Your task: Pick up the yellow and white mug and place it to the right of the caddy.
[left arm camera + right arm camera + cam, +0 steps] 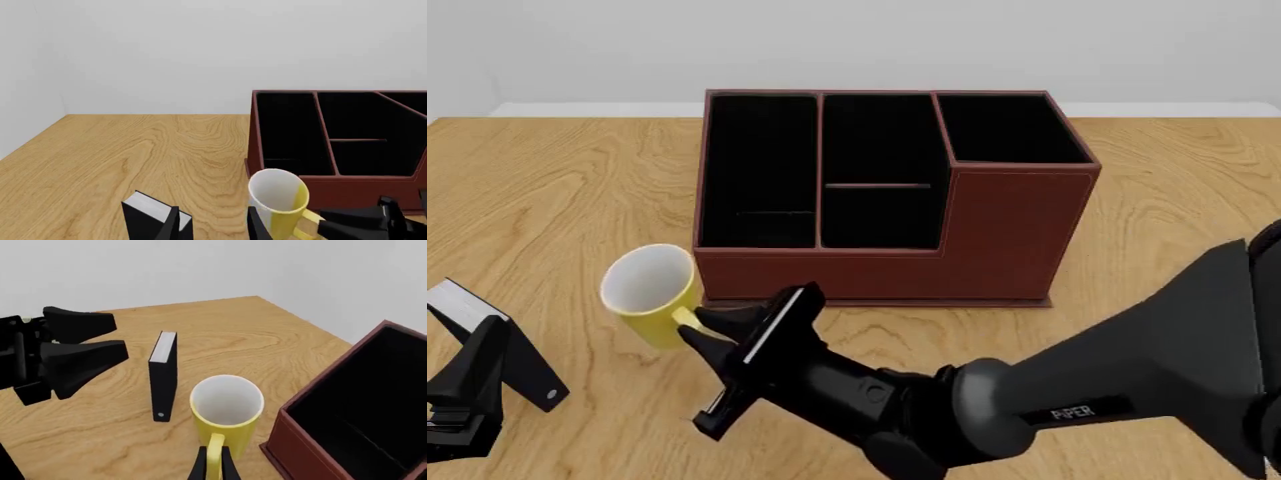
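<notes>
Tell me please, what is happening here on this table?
The right arm reaches across the wooden table and its pincer is closed on the loop handle of the small yellow and white mug. The mug stands upright at the front left corner of the large reddish-brown organiser box, on its left side, not yet on the right. The left pincer waits open nearby, holding nothing.
</notes>
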Controlling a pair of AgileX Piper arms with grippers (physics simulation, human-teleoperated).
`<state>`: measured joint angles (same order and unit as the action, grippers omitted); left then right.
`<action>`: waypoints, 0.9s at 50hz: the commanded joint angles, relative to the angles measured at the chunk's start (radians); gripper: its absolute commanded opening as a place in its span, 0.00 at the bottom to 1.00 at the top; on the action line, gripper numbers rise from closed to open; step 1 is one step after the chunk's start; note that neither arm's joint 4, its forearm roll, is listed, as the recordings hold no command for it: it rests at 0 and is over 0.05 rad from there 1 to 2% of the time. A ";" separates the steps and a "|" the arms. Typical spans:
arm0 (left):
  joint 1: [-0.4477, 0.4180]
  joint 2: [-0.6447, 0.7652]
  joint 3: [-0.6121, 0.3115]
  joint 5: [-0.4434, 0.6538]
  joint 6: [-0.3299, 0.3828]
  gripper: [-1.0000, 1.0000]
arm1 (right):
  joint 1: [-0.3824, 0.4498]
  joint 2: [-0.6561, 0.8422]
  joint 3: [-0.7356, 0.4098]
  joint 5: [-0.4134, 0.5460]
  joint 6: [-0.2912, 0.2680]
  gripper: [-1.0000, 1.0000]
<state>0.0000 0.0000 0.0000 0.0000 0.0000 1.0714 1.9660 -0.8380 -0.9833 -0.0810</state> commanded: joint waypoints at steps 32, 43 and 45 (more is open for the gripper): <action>0.000 0.000 0.000 0.000 0.000 1.00 | 0.030 -0.688 0.254 0.202 -0.137 0.00; 0.000 0.000 0.000 0.000 0.000 1.00 | -0.004 -0.863 0.287 0.293 -0.163 0.00; 0.000 0.000 0.000 0.000 0.000 1.00 | -0.010 -0.884 0.290 0.307 -0.164 0.00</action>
<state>0.0000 0.0000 0.0000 0.0000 0.0000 1.0840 1.2250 -0.5689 -0.7493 -0.2348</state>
